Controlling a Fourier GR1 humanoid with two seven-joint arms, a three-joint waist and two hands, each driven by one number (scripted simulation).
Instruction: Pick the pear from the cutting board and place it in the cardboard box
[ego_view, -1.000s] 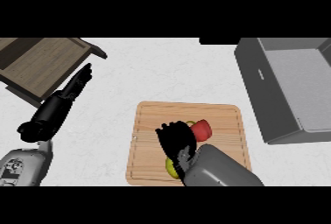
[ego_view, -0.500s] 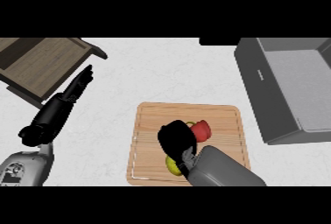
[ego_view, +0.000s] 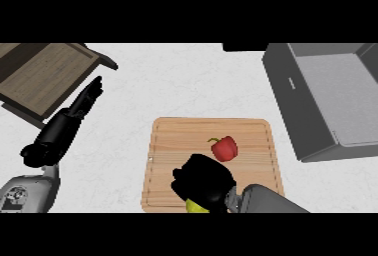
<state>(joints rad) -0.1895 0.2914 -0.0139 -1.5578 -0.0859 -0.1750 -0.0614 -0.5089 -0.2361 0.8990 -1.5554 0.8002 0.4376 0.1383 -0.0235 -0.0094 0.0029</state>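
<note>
Head view: the right hand (ego_view: 203, 181) sits low on the cutting board (ego_view: 170, 137), fingers curled down over the pear (ego_view: 195, 206), of which only a yellow-green sliver shows at the board's near edge. A red pepper (ego_view: 224, 148) lies just beyond the knuckles. The left hand (ego_view: 83, 102) rests with fingers straight, holding nothing, on the counter (ego_view: 184, 80) near a wooden box (ego_view: 44, 75). The pear is probably light, rigid and smooth-skinned, apt to roll; wrapping its widest part should suit it best

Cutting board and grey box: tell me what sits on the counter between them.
Nothing. In the head view, only a bare strip of white counter separates the cutting board from the grey box.
</note>
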